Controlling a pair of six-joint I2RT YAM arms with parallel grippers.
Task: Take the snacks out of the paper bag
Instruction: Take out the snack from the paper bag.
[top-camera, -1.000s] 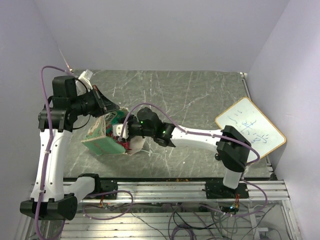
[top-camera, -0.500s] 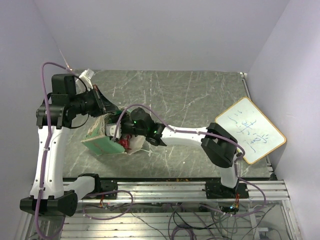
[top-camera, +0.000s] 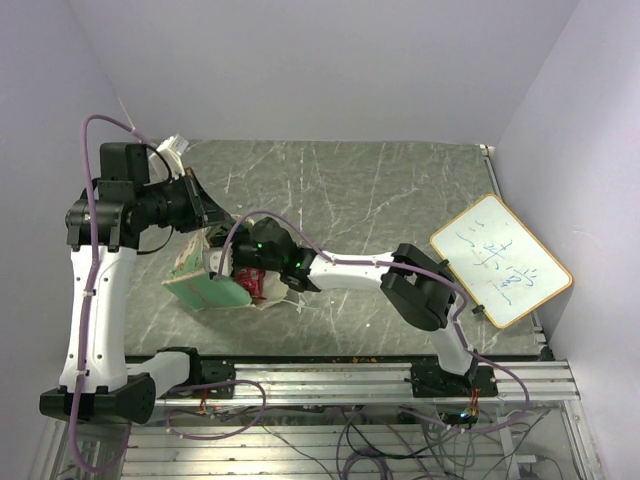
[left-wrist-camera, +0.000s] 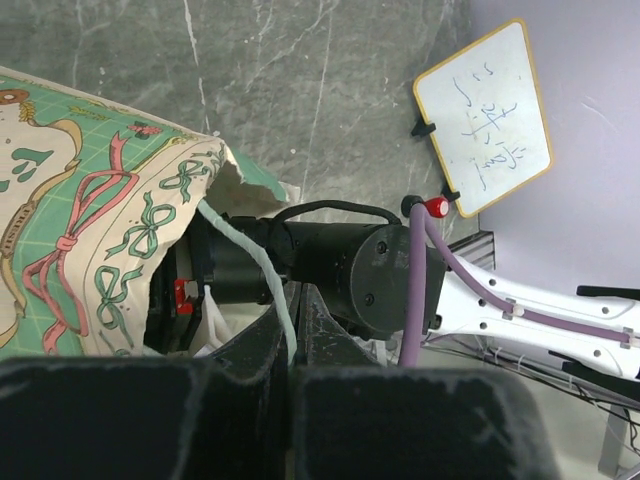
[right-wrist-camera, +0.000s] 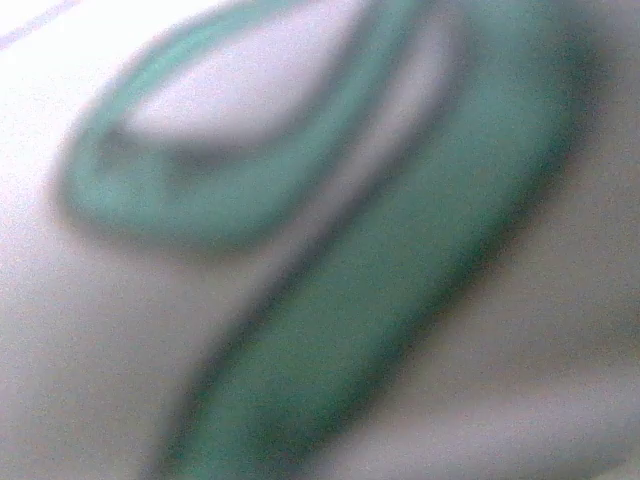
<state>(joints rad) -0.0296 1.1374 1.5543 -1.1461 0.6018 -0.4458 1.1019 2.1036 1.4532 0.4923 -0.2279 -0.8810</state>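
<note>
The paper bag (top-camera: 203, 288) lies on its side on the left of the table, mouth facing right. In the left wrist view the bag (left-wrist-camera: 90, 230) shows beige paper with green and pink ribbon print. My left gripper (top-camera: 207, 226) (left-wrist-camera: 291, 335) is shut on the bag's white string handle (left-wrist-camera: 247, 258) and holds the mouth up. My right gripper (top-camera: 240, 268) reaches into the bag's mouth, with its fingers hidden inside. Its dark body (left-wrist-camera: 330, 265) fills the opening. Something red (top-camera: 254, 284) shows at the mouth. The right wrist view is only a blurred green print. No snack packet is clearly visible.
A wood-framed whiteboard (top-camera: 500, 261) (left-wrist-camera: 484, 112) lies at the right edge of the grey marble table (top-camera: 380, 190). A white part is mounted on my left gripper. Purple cables (left-wrist-camera: 420, 290) run along both arms. A metal rail (top-camera: 330, 378) borders the near edge.
My right arm has pushed leftward, so its gripper sits deeper in the bag. My left arm has held its height, still holding the handle.
</note>
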